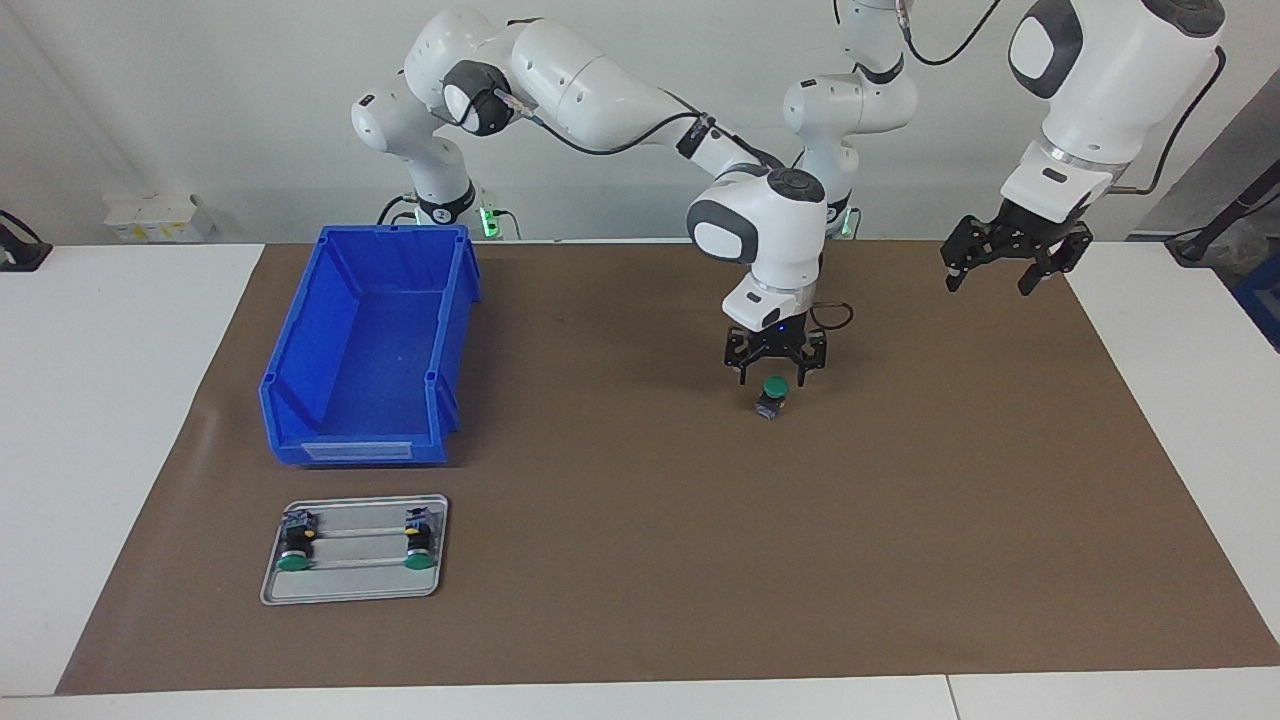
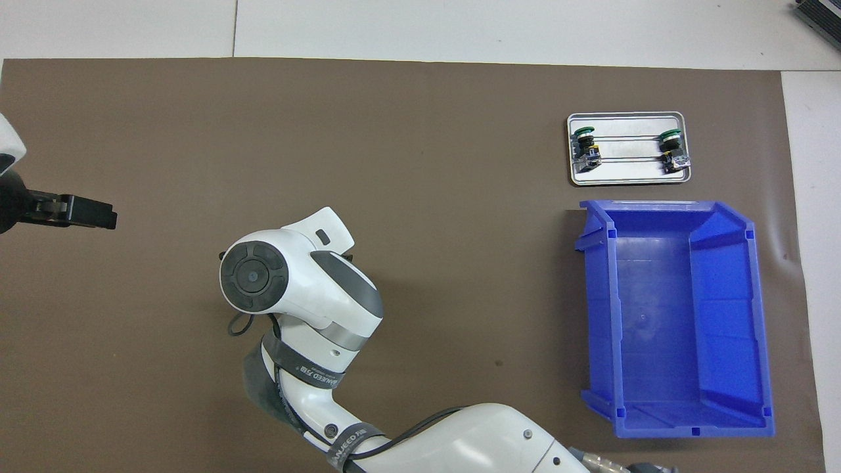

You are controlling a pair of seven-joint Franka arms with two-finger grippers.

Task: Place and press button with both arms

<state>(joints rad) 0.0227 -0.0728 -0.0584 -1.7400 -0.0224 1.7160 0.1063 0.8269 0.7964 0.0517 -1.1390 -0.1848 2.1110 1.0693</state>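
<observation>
right gripper (image 1: 774,362): points straight down over the middle of the brown mat (image 1: 640,560), fingers spread wide, holding nothing; in the overhead view the arm's wrist hides it.
button (image 1: 771,397): stands on the mat with its green cap up, directly under the right gripper, just below the fingertips and between them; whether the fingertips touch it cannot be told.
right arm (image 1: 600,95): reaches from its base near the bin across to the mat's middle.
left gripper (image 1: 1012,255): hangs in the air over the mat's edge at the left arm's end of the table, fingers spread, holding nothing, well apart from the button; this arm waits.
bin (image 1: 300,400): blue, open-topped, on the mat toward the right arm's end of the table.
tray (image 1: 350,590): grey metal, just beside the bin and farther from the robots.
other two buttons (image 1: 296,545): lie on their sides in the tray, one at each end, green caps pointing away from the robots.
</observation>
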